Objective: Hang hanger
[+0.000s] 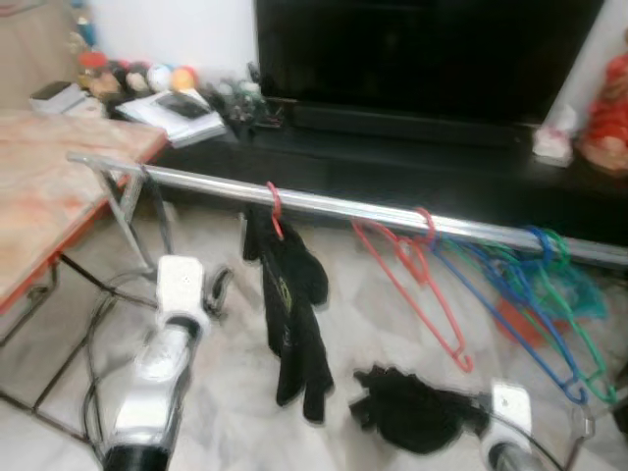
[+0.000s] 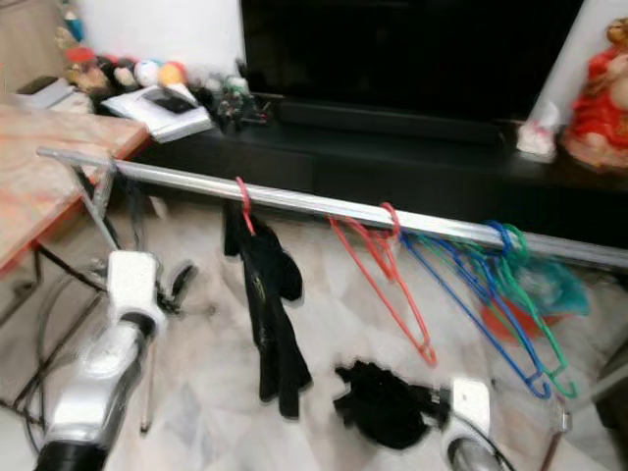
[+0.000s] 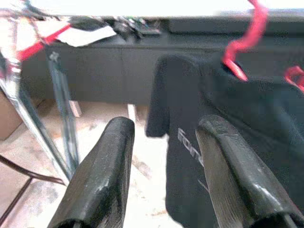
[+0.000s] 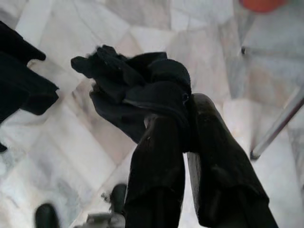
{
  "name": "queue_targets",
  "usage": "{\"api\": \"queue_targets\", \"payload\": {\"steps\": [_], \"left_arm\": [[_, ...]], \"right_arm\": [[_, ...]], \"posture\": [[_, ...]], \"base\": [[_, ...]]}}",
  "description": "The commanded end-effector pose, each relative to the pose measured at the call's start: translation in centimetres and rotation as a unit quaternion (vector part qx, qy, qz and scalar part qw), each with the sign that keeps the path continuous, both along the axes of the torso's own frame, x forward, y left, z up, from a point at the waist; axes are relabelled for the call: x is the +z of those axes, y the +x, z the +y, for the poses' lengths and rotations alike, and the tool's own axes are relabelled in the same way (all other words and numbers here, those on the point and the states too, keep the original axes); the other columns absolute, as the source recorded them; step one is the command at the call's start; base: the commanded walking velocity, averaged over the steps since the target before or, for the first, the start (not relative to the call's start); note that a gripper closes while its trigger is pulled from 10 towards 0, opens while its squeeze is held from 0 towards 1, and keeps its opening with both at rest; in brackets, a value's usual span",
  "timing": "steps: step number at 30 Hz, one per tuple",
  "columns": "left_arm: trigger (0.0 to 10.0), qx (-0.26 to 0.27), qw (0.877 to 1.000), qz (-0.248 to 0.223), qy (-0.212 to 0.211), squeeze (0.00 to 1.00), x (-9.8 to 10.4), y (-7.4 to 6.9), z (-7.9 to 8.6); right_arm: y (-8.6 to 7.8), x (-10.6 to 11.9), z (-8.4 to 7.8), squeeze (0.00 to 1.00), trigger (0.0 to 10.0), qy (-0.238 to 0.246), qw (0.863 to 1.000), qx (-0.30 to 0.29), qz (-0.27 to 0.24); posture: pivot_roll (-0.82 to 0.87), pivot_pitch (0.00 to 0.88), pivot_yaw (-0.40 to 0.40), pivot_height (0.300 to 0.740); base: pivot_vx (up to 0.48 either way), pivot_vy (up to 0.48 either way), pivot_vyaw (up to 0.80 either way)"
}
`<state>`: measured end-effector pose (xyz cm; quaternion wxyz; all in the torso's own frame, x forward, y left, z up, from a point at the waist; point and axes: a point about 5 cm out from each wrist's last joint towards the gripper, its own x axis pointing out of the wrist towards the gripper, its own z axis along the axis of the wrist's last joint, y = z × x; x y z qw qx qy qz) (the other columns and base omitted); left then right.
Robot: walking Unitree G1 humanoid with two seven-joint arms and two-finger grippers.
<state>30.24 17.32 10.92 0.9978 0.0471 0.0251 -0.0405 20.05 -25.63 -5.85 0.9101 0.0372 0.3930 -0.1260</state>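
Observation:
A silver rail (image 1: 334,204) crosses the view. On it a red hanger (image 1: 274,208) carries a black shirt (image 1: 291,314). Further right hang an empty red hanger (image 1: 417,285), a blue hanger (image 1: 510,294) and a green hanger (image 1: 579,324). My left gripper (image 3: 166,128) is open, just left of the hung shirt and below the rail, with nothing between its fingers. My right gripper (image 4: 187,107) is shut on a bunched black garment (image 1: 412,407), held low over the marble floor, below the empty red hanger.
A marble-topped folding table (image 1: 39,186) stands at the left, beside the rack's leg (image 1: 128,216). Behind the rail runs a black TV stand (image 1: 392,167) with a TV (image 1: 422,49), papers (image 1: 177,113) and a red figurine (image 1: 608,108). A cable of my left arm hangs by the table.

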Motion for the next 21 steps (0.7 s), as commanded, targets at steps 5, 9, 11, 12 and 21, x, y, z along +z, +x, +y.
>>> {"api": "queue_targets", "payload": {"steps": [5, 9, 11, 12, 21], "left_arm": [[10.0, -0.021, 0.914, 0.392, 0.104, 0.0, -15.9, -10.7, 6.1], [10.0, -0.007, 0.906, 0.405, 0.124, 0.0, -16.7, -11.2, 6.0], [10.0, -0.001, 0.904, 0.407, 0.129, 0.0, -17.1, -11.5, 5.9], [10.0, -0.004, 0.904, 0.408, 0.13, 0.0, -17.2, -11.6, 5.8], [10.0, 0.021, 0.888, 0.441, 0.126, 0.0, -18.8, -13.0, 5.8]], "right_arm": [[-1.4, -1.6, 2.3, 0.0, 10.0, 0.014, 0.999, -0.005, 0.051], [-1.6, -1.7, 2.4, 0.0, 10.0, 0.014, 0.998, -0.005, 0.055], [-1.4, -1.6, 2.2, 0.0, 10.0, 0.012, 0.998, -0.003, 0.055], [-1.3, -1.5, 2.1, 0.0, 10.0, 0.013, 0.998, -0.006, 0.053], [-1.6, -1.6, 1.9, 0.0, 10.0, 0.017, 0.998, -0.01, 0.062]], "posture": [[0.02, 0.0, -0.085, 0.74], [0.02, 0.0, -0.087, 0.74], [0.02, 0.0, -0.087, 0.74], [0.02, 0.0, -0.087, 0.74], [0.02, 0.0, -0.093, 0.74]], "base": [[0.0, 0.0, 0.0], [0.0, 0.0, 0.0], [0.0, 0.0, 0.0], [0.0, 0.0, 0.0], [0.0, 0.0, 0.0]]}}
